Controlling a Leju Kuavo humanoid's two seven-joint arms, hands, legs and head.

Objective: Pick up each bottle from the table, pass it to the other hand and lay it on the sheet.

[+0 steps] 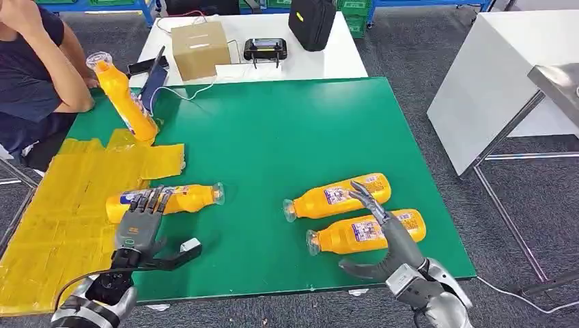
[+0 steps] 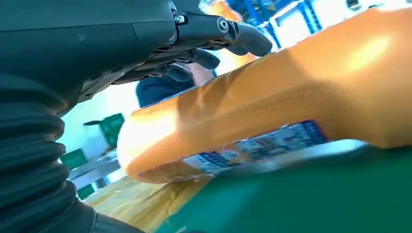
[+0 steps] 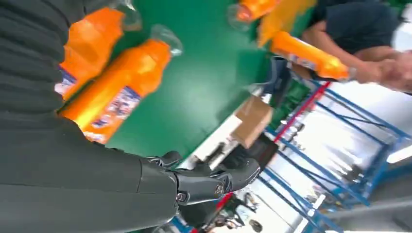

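Two orange bottles lie side by side on the green table [image 1: 287, 130] at the right, the far bottle [image 1: 338, 196] and the near bottle [image 1: 365, 232]. My right hand [image 1: 382, 236] hovers over them with fingers spread, holding nothing; the right wrist view shows the near bottle [image 3: 116, 92]. A third bottle [image 1: 167, 199] lies at the edge of the yellow sheet [image 1: 61, 219]. My left hand [image 1: 140, 225] is stretched flat just above its base, thumb out to the side. In the left wrist view the third bottle [image 2: 272, 111] lies under the fingers [image 2: 218, 31].
A person at the far left is near a fourth orange bottle [image 1: 126, 99] on the sheet's far corner. A cardboard box [image 1: 199, 48], a black device [image 1: 265, 49] and a black case [image 1: 312, 22] sit on the white table behind. Another white table [image 1: 478, 82] stands right.
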